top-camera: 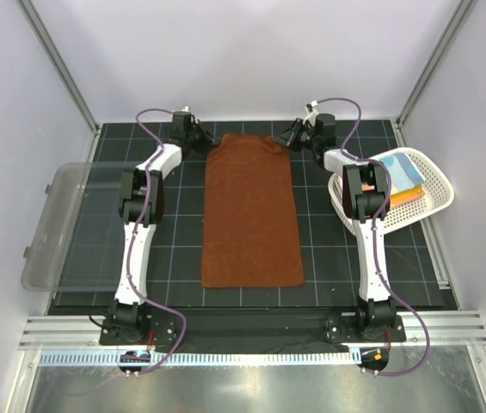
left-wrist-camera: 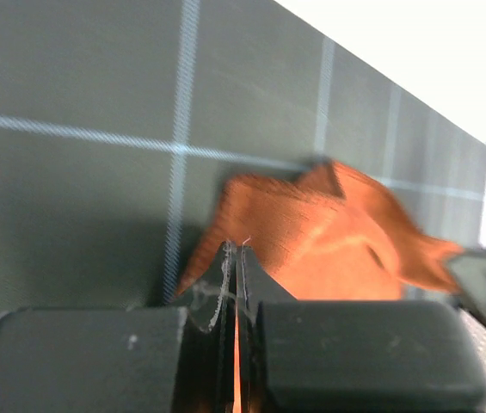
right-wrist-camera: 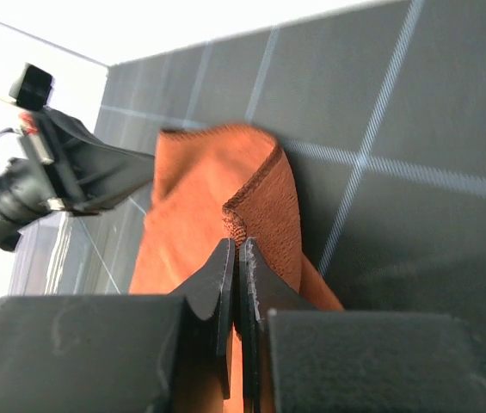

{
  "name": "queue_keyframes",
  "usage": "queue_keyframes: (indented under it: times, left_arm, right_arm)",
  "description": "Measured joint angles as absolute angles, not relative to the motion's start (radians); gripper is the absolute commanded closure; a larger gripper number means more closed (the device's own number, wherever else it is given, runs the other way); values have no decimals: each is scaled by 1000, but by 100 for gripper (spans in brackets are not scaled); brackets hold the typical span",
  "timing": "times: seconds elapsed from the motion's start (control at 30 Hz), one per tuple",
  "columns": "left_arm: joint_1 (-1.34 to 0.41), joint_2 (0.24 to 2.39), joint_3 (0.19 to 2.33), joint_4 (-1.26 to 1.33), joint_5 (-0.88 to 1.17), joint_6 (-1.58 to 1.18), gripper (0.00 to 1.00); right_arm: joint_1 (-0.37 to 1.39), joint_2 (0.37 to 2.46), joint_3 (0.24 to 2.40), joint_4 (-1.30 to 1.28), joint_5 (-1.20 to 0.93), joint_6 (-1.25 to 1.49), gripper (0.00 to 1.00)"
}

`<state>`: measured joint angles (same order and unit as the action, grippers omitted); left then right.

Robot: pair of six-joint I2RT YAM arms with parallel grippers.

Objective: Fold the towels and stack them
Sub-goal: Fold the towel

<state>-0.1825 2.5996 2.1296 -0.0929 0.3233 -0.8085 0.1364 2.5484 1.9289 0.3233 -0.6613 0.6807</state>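
Rust-brown towel (top-camera: pixel 253 219) spread flat on bench (top-camera: pixel 174 249).
Left fingers (left-wrist-camera: pixel 214 295) shut empty, right fingers (right-wrist-camera: pixel 217 284) clamped tight on its far right corner.

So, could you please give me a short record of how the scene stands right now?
main towel: rust-brown towel, spread flat lengthwise between the arms
left gripper: shut empty by the far left corner of the rust-brown towel
right gripper: shut on its far right corner
white basket: at the right, holding a light blue towel over a yellow-orange towel
clear plastic bin: at the left edge
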Motion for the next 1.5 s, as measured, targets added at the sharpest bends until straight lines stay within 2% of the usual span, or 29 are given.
queue_keyframes:
  times: [0.4,0.5,0.57,0.7,0.87,0.93,1.2,1.5]
  left_arm:
    - [-224,2438,1822,10,507,-764,99]
    - [-231,2402,1795,-8,526,-702,73]
    - [-233,2386,1796,-28,522,-666,67]
    - [-231,2362,1833,-104,488,-550,61]
    - [-233,2362,1948,-237,394,-478,63]
    - [-240,2361,1967,-245,345,-492,58]
    - [-300,2341,1803,-196,198,-821,57]
    - [-344,2341,1790,-146,70,-1118,60]
  right_arm:
    - [136,2442,1704,358,-680,685,99]
    - [135,2405,1694,351,-682,657,99]
    - [135,2392,1694,351,-684,643,99]
    - [133,2388,1688,344,-685,624,99]
    - [129,2389,1684,317,-685,604,99]
    - [129,2389,1684,317,-685,603,99]
    - [128,2389,1684,328,-684,613,99]
    - [127,2389,1684,330,-683,616,99]
